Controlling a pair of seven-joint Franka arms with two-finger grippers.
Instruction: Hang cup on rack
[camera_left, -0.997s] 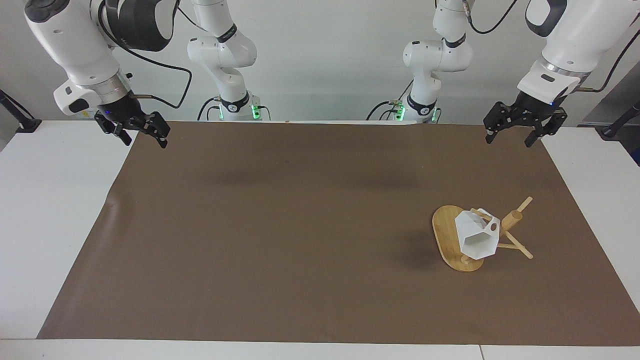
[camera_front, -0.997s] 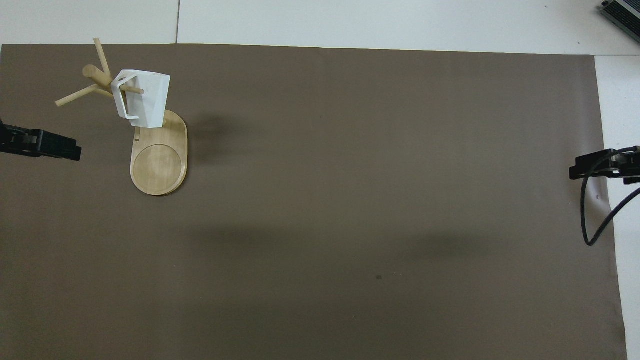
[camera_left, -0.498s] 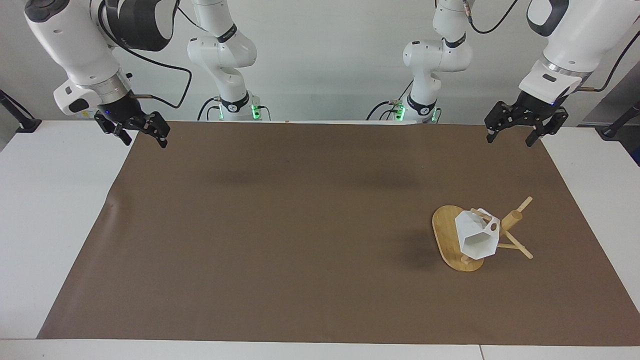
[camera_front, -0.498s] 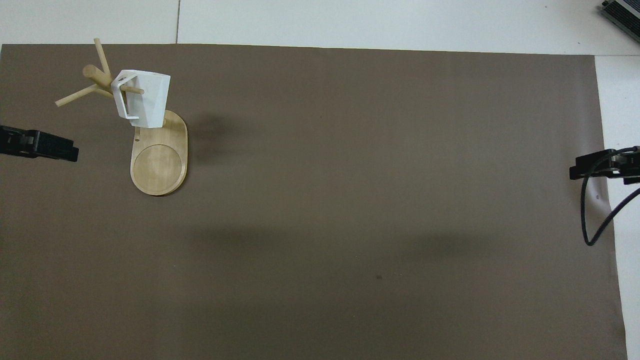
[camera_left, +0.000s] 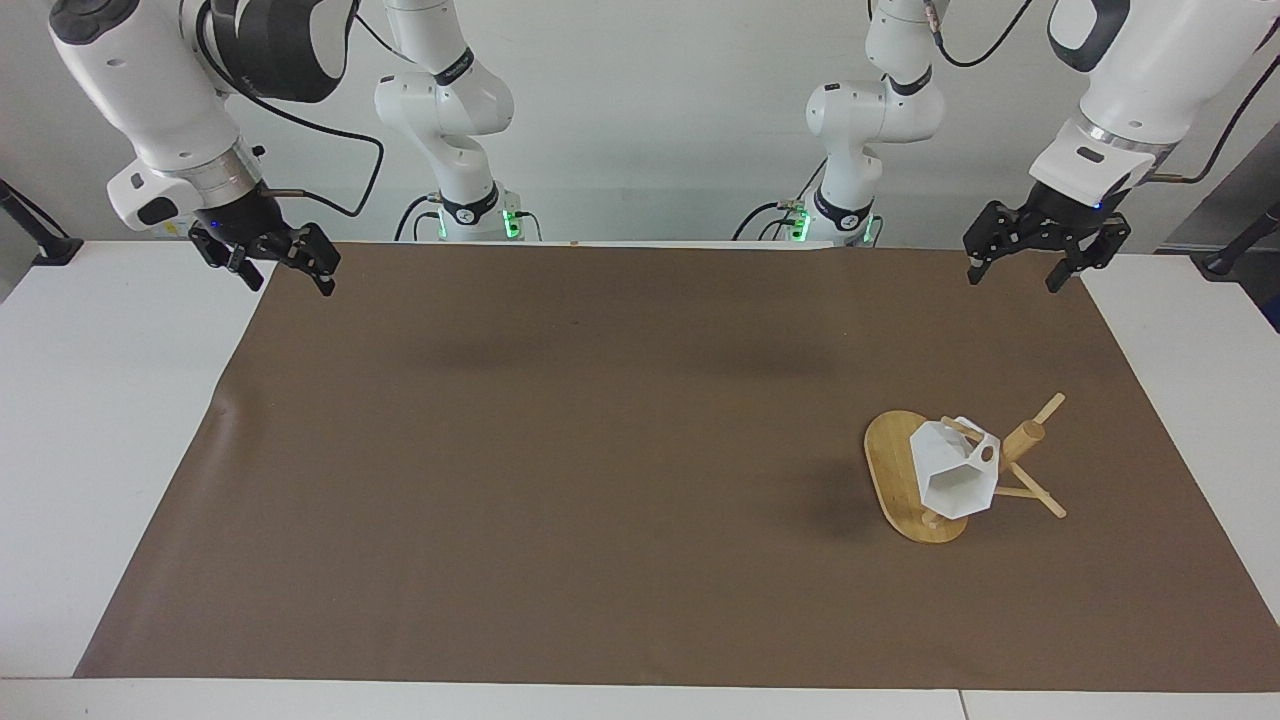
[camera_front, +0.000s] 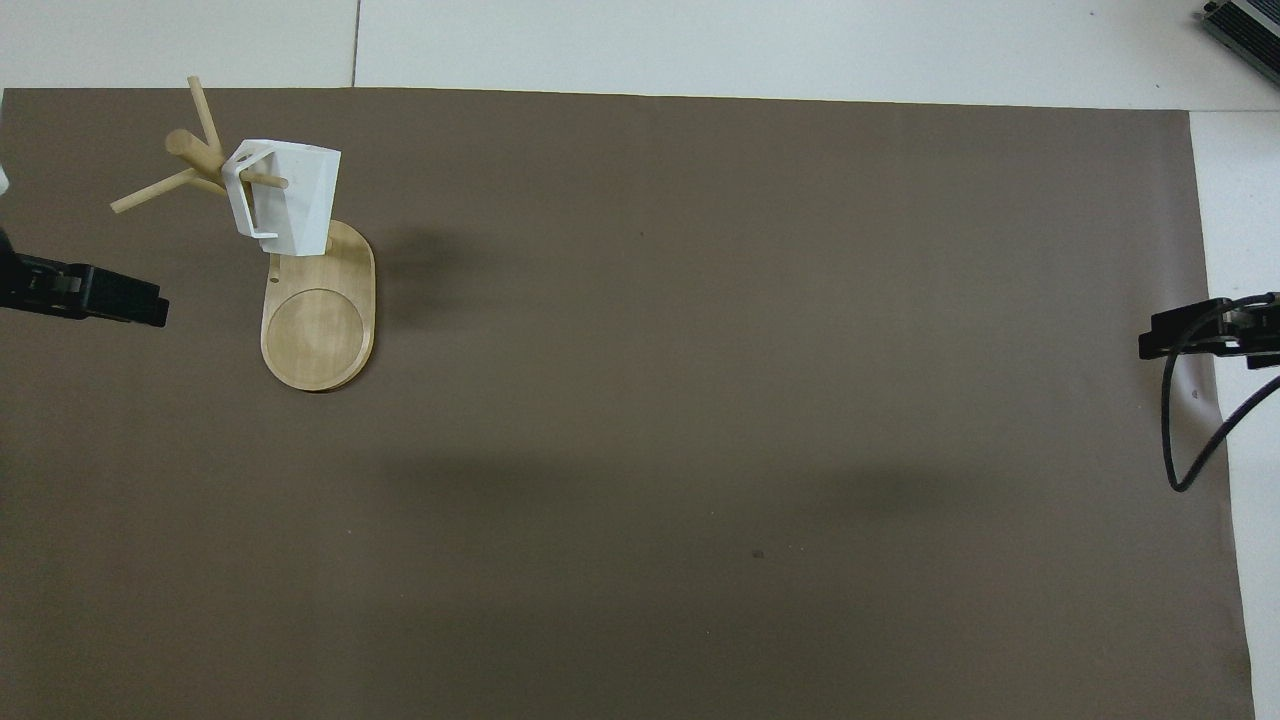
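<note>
We find the cup (camera_left: 957, 478) already on the rack (camera_left: 905, 485): a thin peg passes through the handle, and the cup hangs free above the oval base, tilted with its open mouth turned away from the robots and somewhat downward. The rack stands on the brown mat (camera_left: 600, 480) toward the left arm's end of the table (camera_left: 90, 420), its post upright and the other pegs bare. Neither gripper is near it. The left gripper (camera_left: 1020, 268) is raised over the mat's side edge, about midway along it, at its own end of the table, jaws spread and empty. The right gripper (camera_left: 285, 270) is raised over the middle of the matching side edge at the right arm's end, likewise spread and holding nothing. In the overhead view only the gripper tips show at the side edges, well apart from the rack. We judge the hanging step complete and the task at its close, with both arms clear of the work. In our assessment the next move calls for little: both arms may settle at rest, and nothing on the table needs a further grasp. The one point we would check is the seating of the handle on the peg; the peg end shows past the handle, so we judge the hold secure, though how deep the handle sits along the peg we cannot tell.
</note>
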